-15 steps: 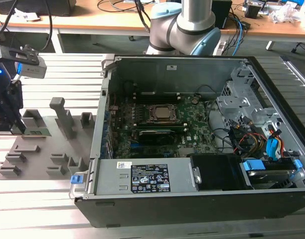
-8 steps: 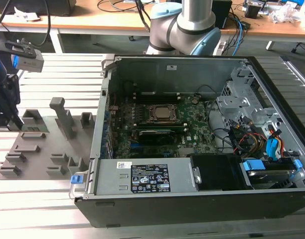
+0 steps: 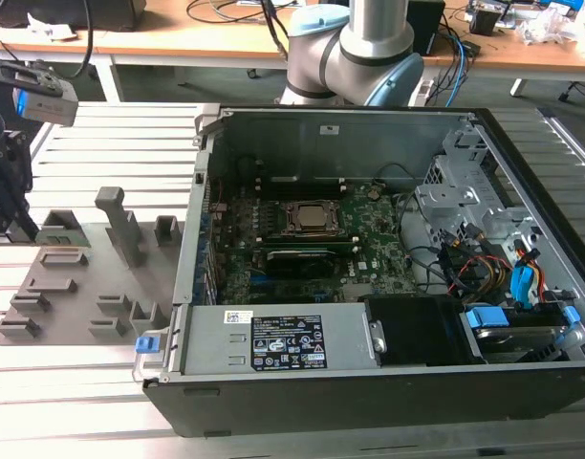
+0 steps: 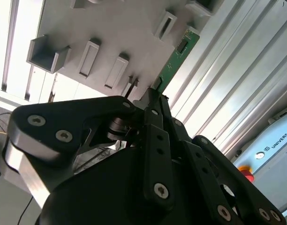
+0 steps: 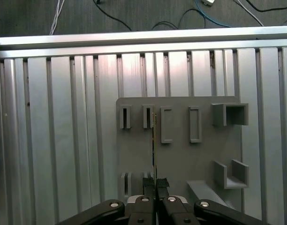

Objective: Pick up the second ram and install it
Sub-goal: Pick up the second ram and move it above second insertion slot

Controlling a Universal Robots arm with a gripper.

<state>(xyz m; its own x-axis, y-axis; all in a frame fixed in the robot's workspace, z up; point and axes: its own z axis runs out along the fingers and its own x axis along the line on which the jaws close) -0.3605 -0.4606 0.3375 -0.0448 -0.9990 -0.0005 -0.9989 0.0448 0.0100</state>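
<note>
The second ram (image 4: 178, 54) is a narrow green board sticking out from between my fingertips in the second wrist view. In the first wrist view the second ram (image 5: 154, 140) shows edge-on as a thin line over the grey holder tray (image 5: 181, 154). My gripper (image 5: 155, 183) is shut on its near end. In the exterior view my gripper (image 3: 27, 228) hangs at the far left, over the back corner of the tray (image 3: 82, 287). I cannot tell whether the stick still sits in a tray slot.
The open computer case (image 3: 369, 382) lies to the exterior view's right of the tray, with the CPU socket (image 3: 310, 218) and a long dark module (image 3: 297, 256) beside it on the motherboard. The arm's base (image 3: 350, 48) stands behind the case. Everything rests on a slatted aluminium table (image 5: 64, 140).
</note>
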